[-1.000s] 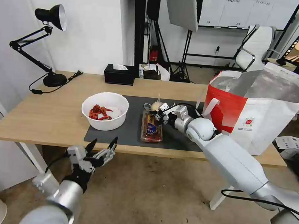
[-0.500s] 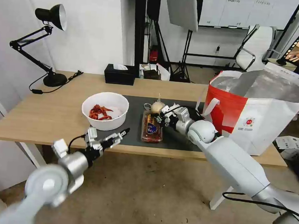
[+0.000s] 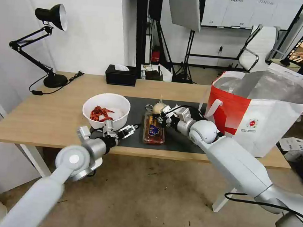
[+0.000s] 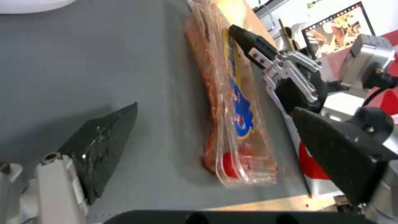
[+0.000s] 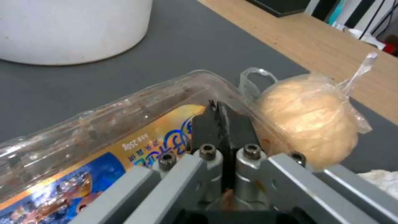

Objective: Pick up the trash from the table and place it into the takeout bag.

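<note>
The clear clamshell tray [image 3: 153, 129] with red smears lies on the dark mat [image 3: 136, 109] of the table [image 3: 53, 116]. My right gripper [image 3: 163, 118] is shut, its tips pinched at the tray's [image 5: 124, 124] far rim. Right behind it sits the knotted bag with the beige ball [image 5: 307, 124], and a crumpled napkin [image 5: 383, 180] lies beside that. My left gripper [image 3: 121, 128] is open over the mat's front edge, just in front of the white bowl [image 3: 106, 111] of red scraps, and faces the tray [image 4: 232, 102]. The takeout bag [image 3: 263, 112] stands open at the right.
A black tissue box [image 3: 120, 75] stands at the table's back edge and a black desk lamp [image 3: 48, 42] at the back left. My right arm [image 3: 231, 161] reaches across the table's front edge beside the bag.
My left arm came down from in front of the table's front edge and reached forward over the mat beside the bowl. The right gripper stayed at the tray, which has not moved.
</note>
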{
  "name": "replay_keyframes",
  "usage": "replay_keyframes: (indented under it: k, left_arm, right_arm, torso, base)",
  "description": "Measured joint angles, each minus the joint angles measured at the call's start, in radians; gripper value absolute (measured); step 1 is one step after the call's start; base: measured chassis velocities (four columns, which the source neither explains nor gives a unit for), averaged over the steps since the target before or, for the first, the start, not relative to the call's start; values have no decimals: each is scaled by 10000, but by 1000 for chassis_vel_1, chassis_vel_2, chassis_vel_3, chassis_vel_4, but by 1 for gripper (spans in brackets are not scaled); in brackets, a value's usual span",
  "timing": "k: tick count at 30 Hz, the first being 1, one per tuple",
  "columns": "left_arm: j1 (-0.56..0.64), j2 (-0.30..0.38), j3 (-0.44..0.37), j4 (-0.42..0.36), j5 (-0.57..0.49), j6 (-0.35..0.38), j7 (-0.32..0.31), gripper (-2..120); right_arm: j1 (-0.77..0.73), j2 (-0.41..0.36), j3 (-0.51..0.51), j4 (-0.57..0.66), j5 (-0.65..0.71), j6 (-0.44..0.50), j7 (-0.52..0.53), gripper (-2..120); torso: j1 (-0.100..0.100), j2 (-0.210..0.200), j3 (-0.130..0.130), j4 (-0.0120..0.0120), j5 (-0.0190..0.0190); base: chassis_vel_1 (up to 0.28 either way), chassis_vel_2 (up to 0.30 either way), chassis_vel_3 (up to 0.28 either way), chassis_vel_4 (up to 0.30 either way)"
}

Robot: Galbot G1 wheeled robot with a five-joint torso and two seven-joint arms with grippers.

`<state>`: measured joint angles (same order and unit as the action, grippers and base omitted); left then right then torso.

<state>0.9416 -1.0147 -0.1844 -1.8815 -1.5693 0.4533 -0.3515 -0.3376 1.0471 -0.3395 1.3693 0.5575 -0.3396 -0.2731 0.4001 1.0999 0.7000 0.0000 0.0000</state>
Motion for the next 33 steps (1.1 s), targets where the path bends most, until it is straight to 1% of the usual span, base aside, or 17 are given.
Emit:
replay_keyframes:
  k: [4, 8, 16, 18, 19, 20, 21, 22, 23, 24, 26, 27, 28, 30, 31, 32, 33]
  left_arm:
    - [-352, -190, 267, 261, 20, 4, -164, 100]
    - [-904, -469, 641, 683, 36, -3, -336, 100]
    - [-1511, -654, 998, 1103, 5, 14, -376, 99]
    - [-1590, -701, 1089, 1192, 13, 53, -395, 95]
    - [-1613, -724, 1121, 1227, 30, 141, -436, 91]
    - [-1613, -724, 1121, 1227, 30, 141, -436, 91]
    - [-1621, -737, 1140, 1245, 44, 212, -470, 88]
    - [-1623, -747, 1168, 1271, 69, 300, -515, 81]
    - [-1619, -747, 1179, 1277, 83, 334, -527, 78]
    - [-1619, -747, 1179, 1277, 83, 334, -527, 78]
    - [-1582, -733, 1189, 1277, 91, 393, -522, 67]
    - [-1573, -725, 1193, 1277, 92, 410, -511, 63]
    - [-1573, -725, 1193, 1277, 92, 410, -511, 63]
    - [-1569, -713, 1204, 1277, 92, 440, -486, 55]
    - [-1569, -713, 1204, 1277, 92, 440, -486, 55]
    - [-1569, -713, 1211, 1278, 92, 447, -478, 48]
    - [-1569, -714, 1214, 1284, 92, 448, -473, 45]
  right_arm:
    - [-26, -25, -57, 98, 110, -83, 112, 0]
    - [-74, -120, -131, 241, 194, -175, 199, 0]
    - [-127, -122, -147, 399, 221, -291, 337, 0]
    - [-169, -117, -129, 417, 225, -304, 364, 0]
    - [-196, -117, -105, 427, 226, -307, 379, 0]
    - [-196, -117, -105, 427, 226, -307, 379, 0]
    - [-213, -117, -93, 438, 227, -308, 393, 0]
    - [-241, -116, -71, 454, 232, -310, 408, 0]
    - [-260, -117, -55, 467, 233, -312, 419, 0]
    - [-260, -117, -55, 467, 233, -312, 419, 0]
    - [-297, -117, -29, 511, 236, -314, 446, 0]
    - [-318, -116, -20, 531, 236, -314, 457, 0]
    - [-318, -116, -20, 531, 236, -314, 457, 0]
    - [-363, -120, 13, 570, 239, -315, 475, 0]
    - [-363, -120, 13, 570, 239, -315, 475, 0]
    - [-391, -123, 35, 588, 239, -315, 483, 0]
    - [-413, -127, 53, 607, 240, -315, 493, 0]
  torso:
    - [-1, 0, 0, 2, 0]
    - [-1, 0, 0, -1, 0]
    - [-1, 1, -1, 0, 1]
    - [-1, 1, 0, 0, 1]
    - [0, 0, 0, 0, 0]
    - [0, 0, 0, 0, 0]
    - [0, 1, 0, -1, 0]
    - [-1, 1, 0, -1, 0]
    - [-1, 2, 0, 0, 0]
    - [-1, 2, 0, 0, 0]
    - [-1, 1, 0, 0, 0]
    - [-1, 1, 0, 0, 0]
    - [-1, 1, 0, 0, 0]
    - [-1, 1, 0, 0, 0]
    - [-1, 1, 0, 0, 0]
    - [-1, 1, 0, 0, -1]
    - [-1, 1, 0, 0, 0]
  base:
    - [0, 0, 0, 0]
    - [0, 0, 0, 0]
    - [0, 0, 0, 0]
    - [0, 0, 0, 0]
    - [0, 0, 0, 0]
    - [0, 0, 0, 0]
    - [0, 0, 0, 0]
    - [0, 0, 0, 0]
    - [0, 0, 0, 0]
    - [0, 0, 0, 0]
    - [0, 0, 0, 0]
    - [0, 0, 0, 0]
    - [0, 0, 0, 0]
    - [0, 0, 0, 0]
    - [0, 0, 0, 0]
    - [0, 0, 0, 0]
    - [0, 0, 0, 0]
